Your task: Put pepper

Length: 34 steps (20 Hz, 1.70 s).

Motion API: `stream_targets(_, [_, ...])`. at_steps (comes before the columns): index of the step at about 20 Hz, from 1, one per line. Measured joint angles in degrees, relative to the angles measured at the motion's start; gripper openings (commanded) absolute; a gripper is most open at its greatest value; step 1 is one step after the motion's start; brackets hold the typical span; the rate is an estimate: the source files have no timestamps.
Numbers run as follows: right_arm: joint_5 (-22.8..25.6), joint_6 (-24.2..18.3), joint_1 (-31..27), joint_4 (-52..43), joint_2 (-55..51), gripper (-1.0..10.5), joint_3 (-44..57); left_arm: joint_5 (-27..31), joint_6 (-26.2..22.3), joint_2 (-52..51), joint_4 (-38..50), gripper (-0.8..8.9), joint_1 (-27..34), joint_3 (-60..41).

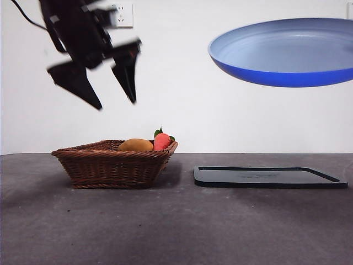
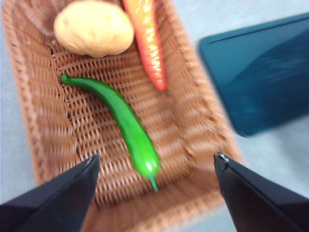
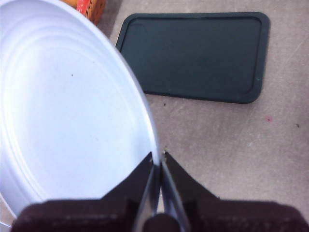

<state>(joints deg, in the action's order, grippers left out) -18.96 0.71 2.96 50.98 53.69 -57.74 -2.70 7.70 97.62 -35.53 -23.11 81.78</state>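
Wicker basket (image 1: 116, 164) stands on the left of the grey table (image 1: 176, 232), holding the glossy green pepper (image 2: 123, 121), a pale yellow potato (image 2: 93, 28) and a red-orange fruit (image 2: 147, 43). The pepper lies loose on the basket's floor, apart from the other two. The left gripper (image 1: 102, 83) hangs above the basket, jaws spread wide and holding nothing. To the right, a dark flat tray (image 1: 267, 176) rests on the table. High above it, the right gripper (image 3: 158, 162) pinches the rim of a blue plate (image 1: 287, 52), held tilted in the air.
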Motion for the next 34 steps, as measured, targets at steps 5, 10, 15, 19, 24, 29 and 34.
stream_targets(5, [-0.09, 0.15, 0.0, 0.66, -0.11, 0.1, 0.0, 3.69, 0.02, 8.61, 0.44, 4.16, -0.37, 3.39])
stream_targets(10, [-0.09, 0.17, 0.0, 1.29, -0.11, 0.1, 0.0, 4.11, 0.02, 14.4, 2.47, 4.15, -0.37, 3.41])
stream_targets(15, [-0.09, 0.17, 0.0, 1.31, -0.2, 0.1, 0.0, 4.44, 0.02, 17.33, 3.93, 4.15, -0.52, 3.41])
stream_targets(19, [-0.09, 0.17, 0.0, 1.29, -0.2, 0.1, 0.0, 5.35, 0.02, 17.77, 4.04, 4.13, -0.55, 3.41])
stream_targets(24, [-0.09, 0.15, 0.0, 1.29, -0.2, 0.1, 0.0, 5.33, 0.02, 18.1, 3.89, 2.45, -0.59, 3.41])
stream_targets(29, [-0.09, 0.15, 0.0, 1.29, -0.2, 0.1, 0.0, 5.33, 0.44, 18.1, 3.19, 1.31, -0.87, 3.41])
stream_targets(34, [-0.09, 0.15, 0.0, 1.29, -0.2, 0.1, 0.0, 5.33, 0.98, 18.1, 2.75, 0.84, -0.9, 3.41])
